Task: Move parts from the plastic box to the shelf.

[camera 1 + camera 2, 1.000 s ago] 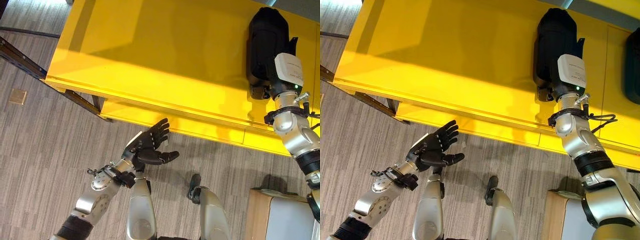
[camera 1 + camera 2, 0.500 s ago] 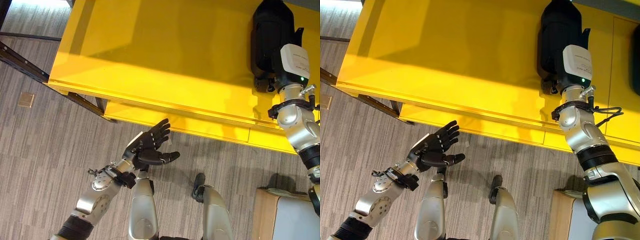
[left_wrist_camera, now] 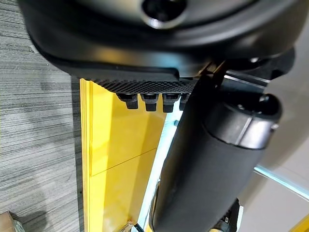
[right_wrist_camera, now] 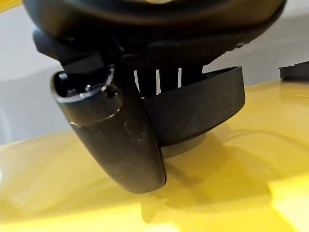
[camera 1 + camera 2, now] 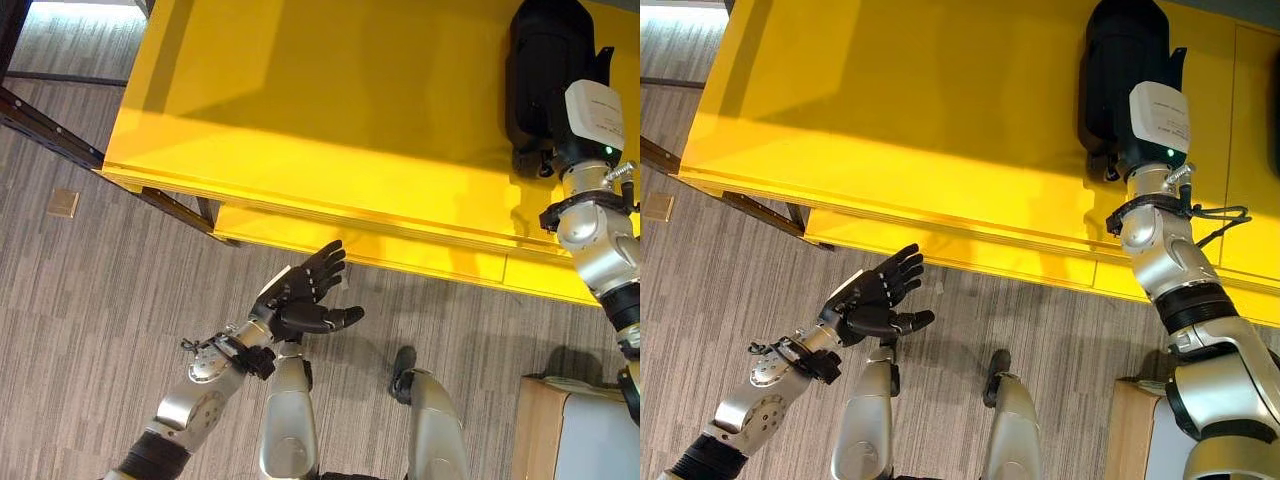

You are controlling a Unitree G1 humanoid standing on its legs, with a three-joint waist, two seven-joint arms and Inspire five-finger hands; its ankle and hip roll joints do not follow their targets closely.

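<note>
A bulky black part (image 5: 545, 60) lies on the yellow shelf (image 5: 330, 110) at its far right. My right hand (image 4: 116, 145) is shut on the black part (image 4: 203, 116), with the thumb on one side and the fingers curled behind it; in the eye views the white wrist box covers most of the hand. My left hand (image 5: 305, 295) hangs open over the floor just in front of the shelf's front edge, palm facing inward, holding nothing.
A second dark part (image 5: 1275, 110) sits on the shelf at the right edge. A wood-edged box with a grey top (image 5: 580, 430) stands on the floor at lower right. Dark frame rails (image 5: 50, 125) run under the shelf's left end.
The view has shifted a little. My right hand with the black part has moved slightly deeper onto the shelf. The left hand has stayed open in about the same place.
</note>
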